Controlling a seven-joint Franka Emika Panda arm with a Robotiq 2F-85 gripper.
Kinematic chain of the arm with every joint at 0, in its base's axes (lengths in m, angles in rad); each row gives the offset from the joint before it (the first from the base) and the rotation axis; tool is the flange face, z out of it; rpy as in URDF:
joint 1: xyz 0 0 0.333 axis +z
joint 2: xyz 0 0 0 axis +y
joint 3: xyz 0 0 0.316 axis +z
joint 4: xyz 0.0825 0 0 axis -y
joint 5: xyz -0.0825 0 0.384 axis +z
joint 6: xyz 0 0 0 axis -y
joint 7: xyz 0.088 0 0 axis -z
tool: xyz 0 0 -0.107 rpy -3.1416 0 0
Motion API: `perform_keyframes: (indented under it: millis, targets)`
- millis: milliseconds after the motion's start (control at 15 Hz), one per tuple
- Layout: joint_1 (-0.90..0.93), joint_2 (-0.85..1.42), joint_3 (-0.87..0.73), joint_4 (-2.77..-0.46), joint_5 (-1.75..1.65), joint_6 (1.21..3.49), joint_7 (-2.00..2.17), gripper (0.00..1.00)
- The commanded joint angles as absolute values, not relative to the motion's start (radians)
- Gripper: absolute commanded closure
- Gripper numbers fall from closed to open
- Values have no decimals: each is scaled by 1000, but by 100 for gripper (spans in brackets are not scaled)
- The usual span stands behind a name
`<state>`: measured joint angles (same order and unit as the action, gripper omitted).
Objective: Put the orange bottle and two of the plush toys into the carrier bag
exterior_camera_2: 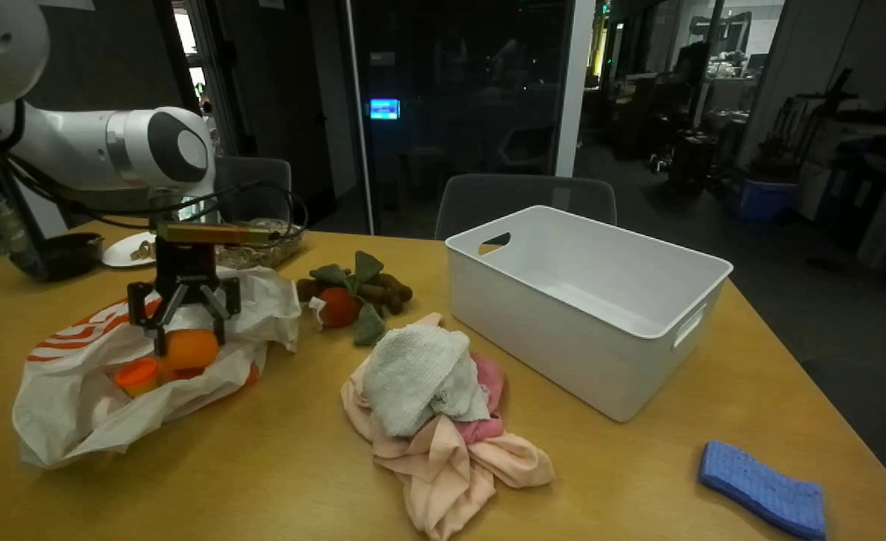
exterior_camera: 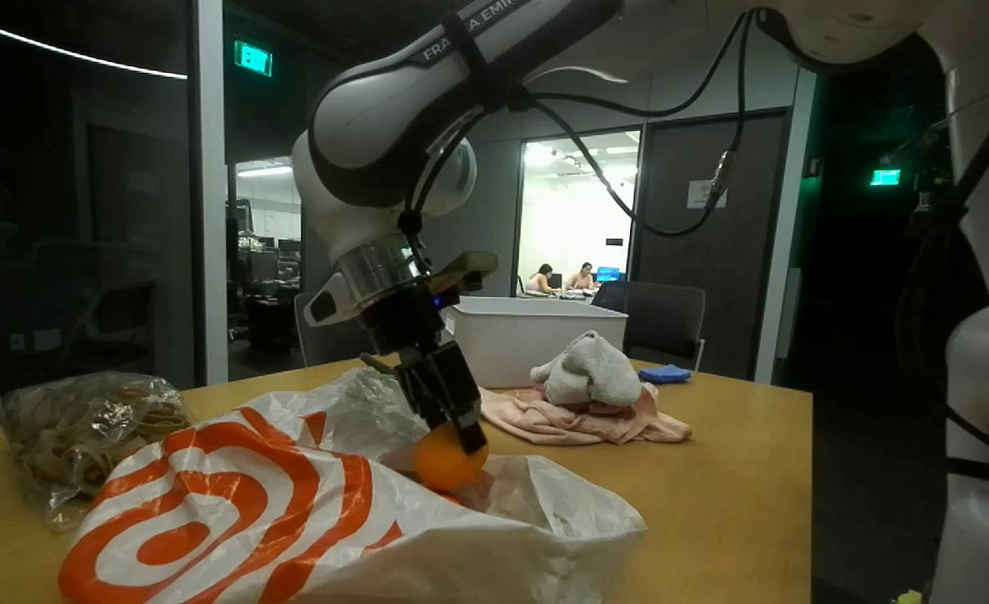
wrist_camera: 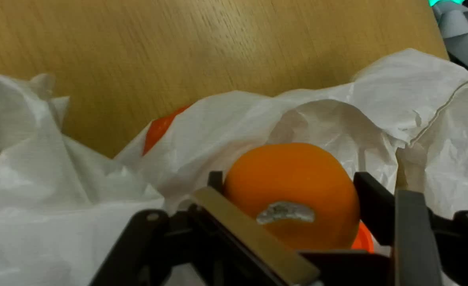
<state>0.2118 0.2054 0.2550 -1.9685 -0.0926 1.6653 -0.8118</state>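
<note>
My gripper (exterior_camera_2: 190,343) is shut on a round orange plush toy (wrist_camera: 293,186), with a finger against each side. A pale grey patch shows on the toy in the wrist view. The toy is over the open mouth of the white and red carrier bag (exterior_camera: 402,503), low and close to the plastic; I cannot tell whether it touches it. A small orange-lidded container, likely the orange bottle (exterior_camera_2: 138,374), lies inside the bag beside the held toy. A red-orange plush toy with green leaves (exterior_camera_2: 340,306) and a brown plush toy (exterior_camera_2: 390,291) lie on the table beyond the bag.
A white bin (exterior_camera_2: 563,323) stands on the table. Before it lies a pile of grey and pink cloths (exterior_camera_2: 427,383). A blue sponge-like cloth (exterior_camera_2: 762,488) lies near the edge. A clear bag of rubber bands (exterior_camera: 96,436), a white plate (exterior_camera_2: 123,252) and a black pan (exterior_camera_2: 59,257) are also there.
</note>
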Motion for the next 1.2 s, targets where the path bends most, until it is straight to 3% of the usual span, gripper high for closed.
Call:
perform_keyframes:
  millis: [0, 200, 267, 400, 733, 1133]
  targets:
    - [225, 224, 271, -1931, -95, 1664, -820, 44]
    - [227, 222, 268, -1930, -105, 1717, -798, 42]
    - [227, 221, 266, -1928, -108, 1731, -790, 5]
    - [225, 220, 261, -1915, -110, 1736, -772, 0]
    - [214, 207, 248, -1871, -94, 1726, -687, 0]
    - [200, 178, 217, -1874, -169, 1883, -550, 0]
